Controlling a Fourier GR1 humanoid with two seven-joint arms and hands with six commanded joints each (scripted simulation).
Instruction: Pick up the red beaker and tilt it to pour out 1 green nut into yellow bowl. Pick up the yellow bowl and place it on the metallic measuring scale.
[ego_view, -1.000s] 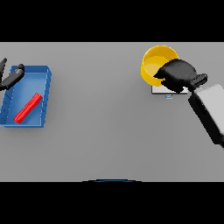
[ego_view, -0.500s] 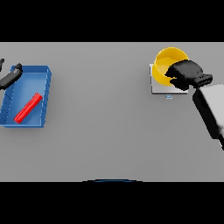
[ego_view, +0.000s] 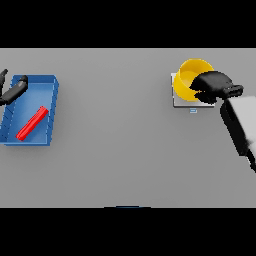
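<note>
The yellow bowl (ego_view: 190, 76) stands over the metallic scale (ego_view: 180, 101) at the right rear of the table. My right hand (ego_view: 214, 86) is curled over the bowl's right rim and hides that side. No green nut shows inside the bowl. The red beaker (ego_view: 32, 122) lies on its side, slanted, in the blue tray (ego_view: 51, 90) at the far left. My left hand (ego_view: 14, 92) hangs at the tray's upper left corner with relaxed fingers, holding nothing.
The scale's small display tab (ego_view: 193, 111) juts toward me from its front edge. My right forearm (ego_view: 240, 125) slants in from the lower right. Bare grey table lies between the tray and the scale.
My right hand has carried the yellow bowl a little to the right and settled it lower over the scale. My left hand has stayed at about the same place by the tray's upper left corner.
</note>
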